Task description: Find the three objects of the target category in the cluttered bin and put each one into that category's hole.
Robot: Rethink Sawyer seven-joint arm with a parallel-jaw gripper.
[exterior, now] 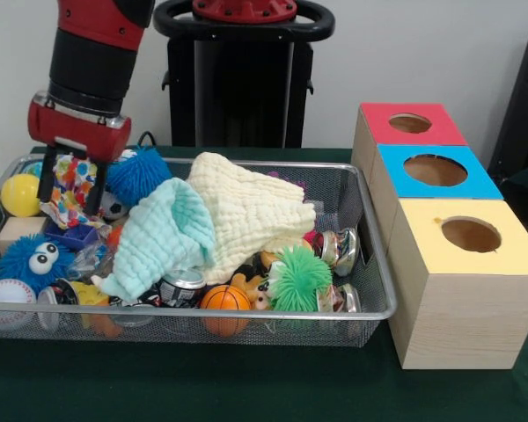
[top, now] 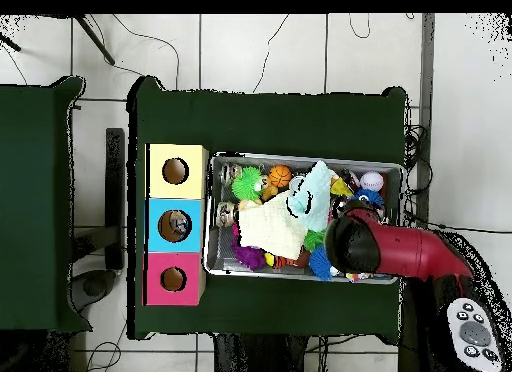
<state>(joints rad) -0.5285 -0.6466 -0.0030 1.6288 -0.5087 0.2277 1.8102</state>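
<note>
The cluttered bin, a silver wire-mesh basket (exterior: 194, 312), sits on the green table and is full of toys and cloths; it also shows in the overhead view (top: 214, 218). My gripper (exterior: 70, 189) hangs over the bin's left end in the front view. Its black fingers (exterior: 46, 183) stand apart on either side of a colourful polka-dot cloth (exterior: 69, 176). Three boxes with round holes stand right of the bin: red (exterior: 411, 123), blue (exterior: 436, 170) and yellow (exterior: 471, 236). In the overhead view the red arm (top: 400, 250) hides the gripper.
In the bin lie a cream cloth (exterior: 246, 211), a mint cloth (exterior: 163, 233), a blue spiky ball (exterior: 136, 174), a yellow ball (exterior: 19, 195), a blue fuzzy toy with eyes (exterior: 31, 258), a baseball (exterior: 7, 294), a small basketball (exterior: 224, 299), a green spiky ball (exterior: 299, 280) and cans (exterior: 339, 248).
</note>
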